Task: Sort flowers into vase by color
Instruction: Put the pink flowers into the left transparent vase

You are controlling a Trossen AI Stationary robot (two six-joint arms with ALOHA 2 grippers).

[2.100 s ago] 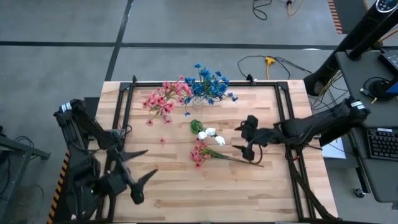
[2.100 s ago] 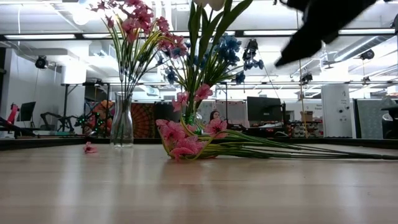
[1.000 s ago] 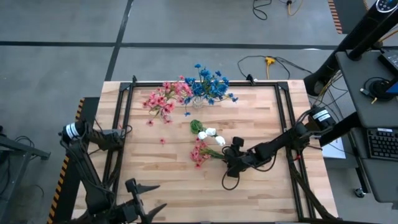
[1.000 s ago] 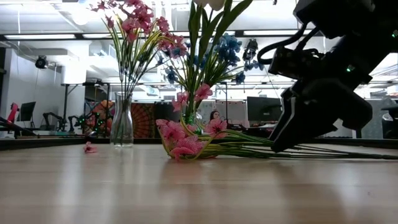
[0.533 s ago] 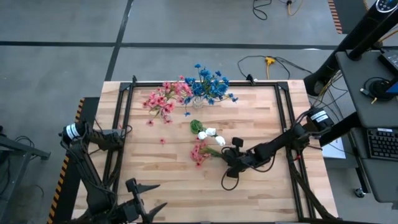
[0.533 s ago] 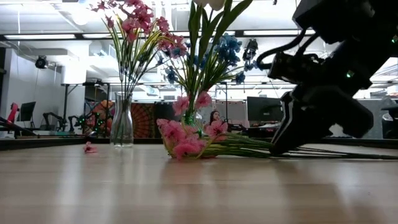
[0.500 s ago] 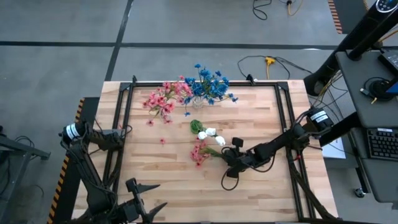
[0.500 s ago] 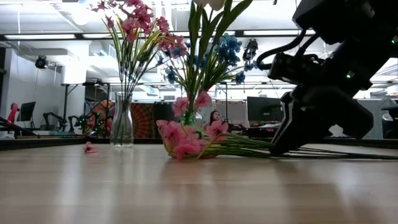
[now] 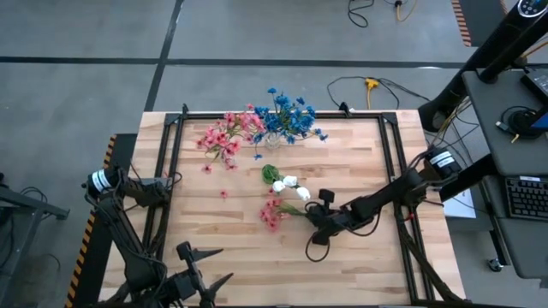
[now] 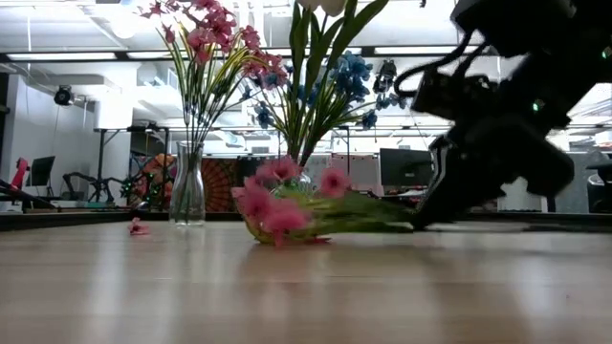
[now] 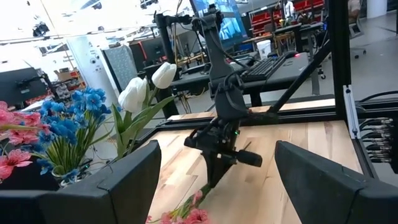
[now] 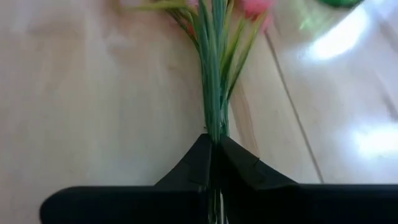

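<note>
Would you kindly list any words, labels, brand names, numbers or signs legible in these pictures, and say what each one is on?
None can be read.
The monitor behind the table in the left wrist view glows blue, but whatever it displays is too blurred to read.
The arms, table and vases carry no visible lettering.

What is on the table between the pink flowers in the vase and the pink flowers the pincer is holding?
The white tulips, and a fallen pink blossom on bare wood; the high view shows them, between the vase's pink flowers and the pink sprig the right pincer grips.

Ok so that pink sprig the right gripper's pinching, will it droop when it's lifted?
Probably some: the right gripper is shut on the pink sprig's thin stems, a short way below the blossoms. Likely light, since the stems are thin. The bunched stems may twist or slip.
</note>
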